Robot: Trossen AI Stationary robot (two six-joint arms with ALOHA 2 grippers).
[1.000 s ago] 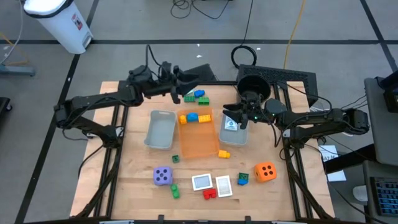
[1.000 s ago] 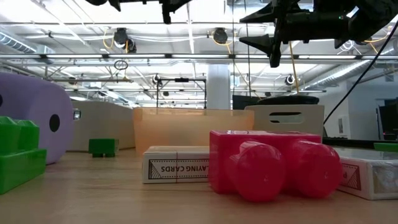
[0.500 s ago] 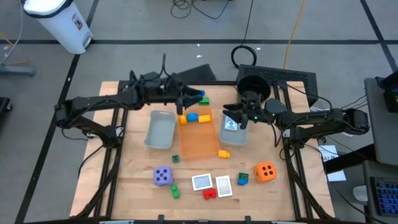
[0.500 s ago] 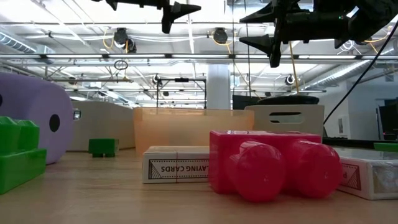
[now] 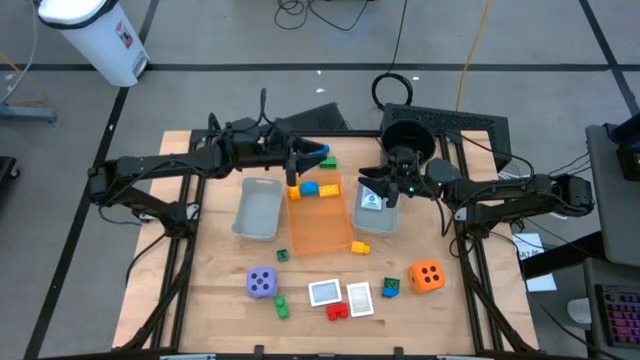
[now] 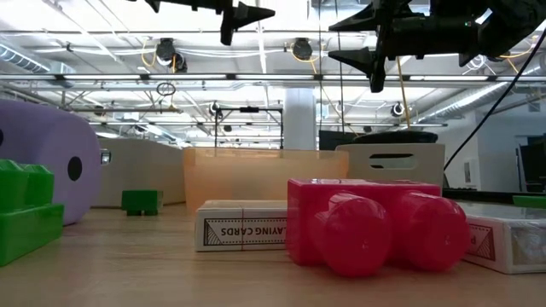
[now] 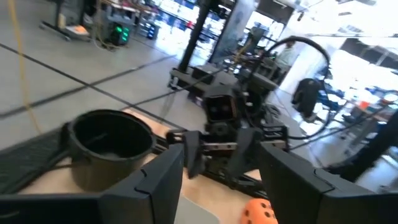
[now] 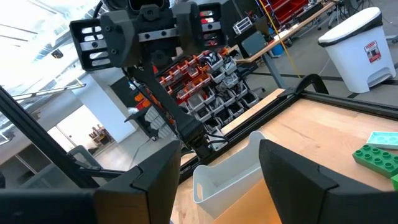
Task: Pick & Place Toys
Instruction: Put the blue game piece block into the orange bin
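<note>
Three trays: orange tray point(image 5: 320, 222) holding yellow and blue bricks point(image 5: 312, 188); right grey tray point(image 5: 376, 210) holding labelled card | "PLAYING CARDS" on box point(image 6: 243, 232) | both end effectors point(image 5: 302, 162) point(image 5: 385, 184) parted, empty

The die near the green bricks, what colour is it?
Purple die with dark spots, best seen in the high view.

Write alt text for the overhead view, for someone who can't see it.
Two dark robot arms reach over a wooden table: the left gripper above the orange tray, the right gripper above a grey tray. Dice, cards and bricks lie along the near edge.
</note>
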